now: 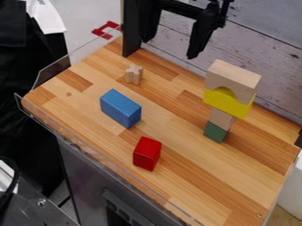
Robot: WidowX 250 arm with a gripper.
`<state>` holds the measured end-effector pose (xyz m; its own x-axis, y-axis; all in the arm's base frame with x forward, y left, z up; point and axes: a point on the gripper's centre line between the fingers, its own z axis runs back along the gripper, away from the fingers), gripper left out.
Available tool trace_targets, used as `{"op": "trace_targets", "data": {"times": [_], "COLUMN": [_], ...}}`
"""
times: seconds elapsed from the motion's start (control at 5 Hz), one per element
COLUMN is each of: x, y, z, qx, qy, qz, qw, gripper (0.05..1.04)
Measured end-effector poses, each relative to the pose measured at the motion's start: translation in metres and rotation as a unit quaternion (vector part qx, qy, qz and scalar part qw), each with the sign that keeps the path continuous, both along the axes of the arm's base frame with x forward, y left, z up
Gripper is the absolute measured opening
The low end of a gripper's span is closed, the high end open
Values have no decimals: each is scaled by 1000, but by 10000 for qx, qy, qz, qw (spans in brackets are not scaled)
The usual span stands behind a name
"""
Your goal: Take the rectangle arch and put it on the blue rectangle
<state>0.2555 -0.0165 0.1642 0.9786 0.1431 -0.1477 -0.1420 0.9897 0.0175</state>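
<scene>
The black gripper (169, 49) hangs at the top of the view, left of the block stack and behind the work surface's middle, its two fingers wide apart and nothing between them. A natural wood rectangle arch (235, 78) tops the stack at the right, its hollow over the raised part of a yellow block (229, 104). Under the yellow block stand a plain wood block (221, 119) and, at the bottom, a green block (216, 131). The blue rectangle (120, 108) lies on the wooden table left of centre.
A red block (147, 153) stands near the front of the wooden table (194, 176). A small cross-shaped wood piece (134, 74) is behind the blue rectangle. A black upright post (131, 28) rises at the back left. Clear plastic edging (70, 62) lines the left side.
</scene>
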Motion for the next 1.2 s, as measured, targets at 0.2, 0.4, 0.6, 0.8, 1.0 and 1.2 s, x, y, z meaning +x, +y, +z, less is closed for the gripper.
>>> {"op": "trace_targets", "data": {"times": [0.2, 0.4, 0.6, 0.8, 1.0, 1.2], "x": [-1, 4, 13, 22, 26, 28], "y": [0, -20, -40, -50, -57, -57], "z": [-9, -5, 7, 20, 20, 13], "qx": [4, 2, -24, -35, -162, -174], "qy": [177, 47, -272, -554, -622, -783], "qz": [9, 92, -93, 220, 1380, 2596], "qw": [9998, 9999, 9996, 9982, 9884, 9624], "gripper": [999, 999, 999, 999, 999, 999]}}
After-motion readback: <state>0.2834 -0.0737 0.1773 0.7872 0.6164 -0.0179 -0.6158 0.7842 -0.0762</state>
